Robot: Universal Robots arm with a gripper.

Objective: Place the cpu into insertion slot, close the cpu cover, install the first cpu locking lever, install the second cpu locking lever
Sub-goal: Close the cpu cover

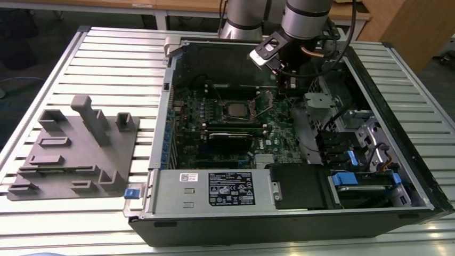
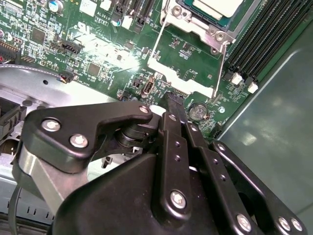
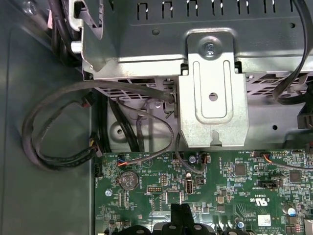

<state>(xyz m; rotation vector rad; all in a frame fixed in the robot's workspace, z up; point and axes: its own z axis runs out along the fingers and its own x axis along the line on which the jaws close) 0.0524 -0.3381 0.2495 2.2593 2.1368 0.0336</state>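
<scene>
Two wire levers (image 2: 155,44) loose ahead; hovers over the board (image 2: 98,58) with gripper (image 2: 174,100) pinched shut, empty, tips pointing along those levers toward the chip (image 2: 220,6) seated in the socket (image 2: 195,27) just beyond.

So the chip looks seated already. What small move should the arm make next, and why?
Probably ease the shut gripper forward to the free edge of the cpu cover and tip it over. The cpu already sits in the insertion slot, the cover seems to be swung open toward the gripper, and the gripper holds nothing.
</scene>
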